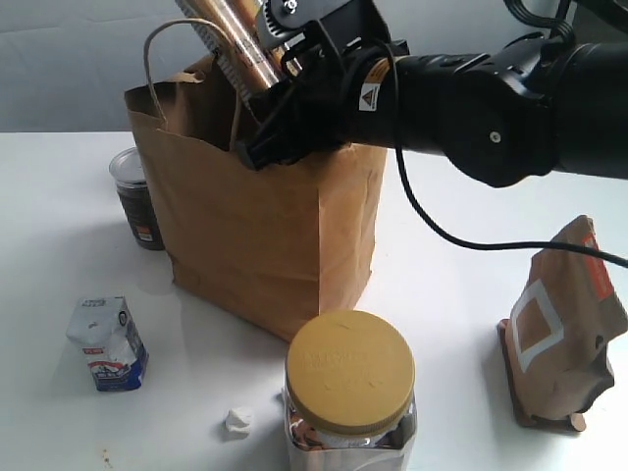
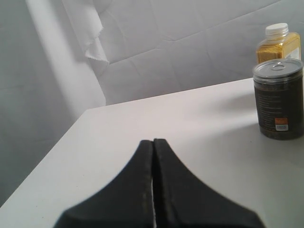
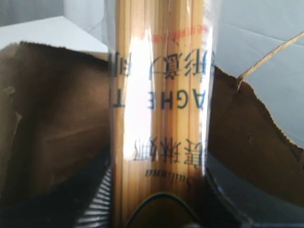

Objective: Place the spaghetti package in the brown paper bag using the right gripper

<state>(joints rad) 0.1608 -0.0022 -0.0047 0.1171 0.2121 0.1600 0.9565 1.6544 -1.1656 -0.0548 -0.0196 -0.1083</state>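
Yellow-lidded jar nearest me, 6 o'clock on the table. Brown paper bag stands upright behind it, centre. I have the right gripper at the bag's mouth, 12 o'clock, jaws clamped on the spaghetti package. Package leans; its lower end is hidden behind the gripper and its upper end is out of frame. Left gripper: jaws pressed together, empty. Brown pouch at 4 o'clock.

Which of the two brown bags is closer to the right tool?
The large crinkled brown paper bag with loop handles: the right tool, gripping the orange-yellow spaghetti package, is at its open top. The small brown pouch with white square lies apart.
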